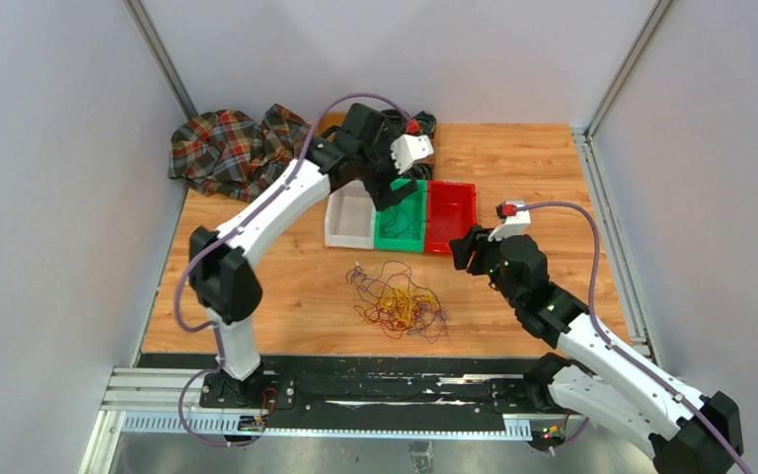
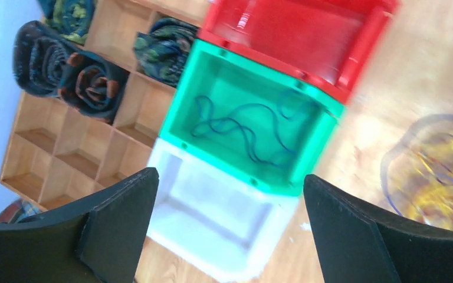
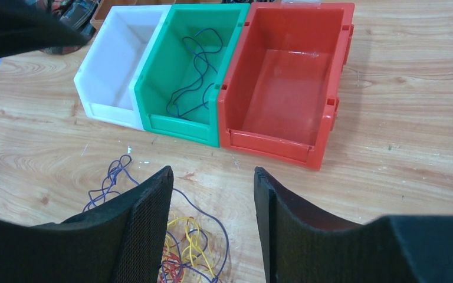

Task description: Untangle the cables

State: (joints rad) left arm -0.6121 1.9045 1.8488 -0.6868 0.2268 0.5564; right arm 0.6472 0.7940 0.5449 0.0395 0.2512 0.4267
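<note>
Now, the cables (image 1: pixel 398 304) lie in a loose yellow, red and purple heap on the bench (image 1: pixel 286 286), lower centre of the top view, with nothing touching them. Left hand (image 1: pixel 392 190) hangs over the green bin (image 3: pixel 180 127) higher in the frame, well apart from the heap, fingers spread and empty. One blue strand (image 2: pixel 245 132) sits inside that bin. Right hand (image 1: pixel 466 247) hovers near the heap's upper right, fingers apart, gripping nothing.

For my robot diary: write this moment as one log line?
left pincer open | right pincer open | blue cable in green bin | cables tangled on table
</note>
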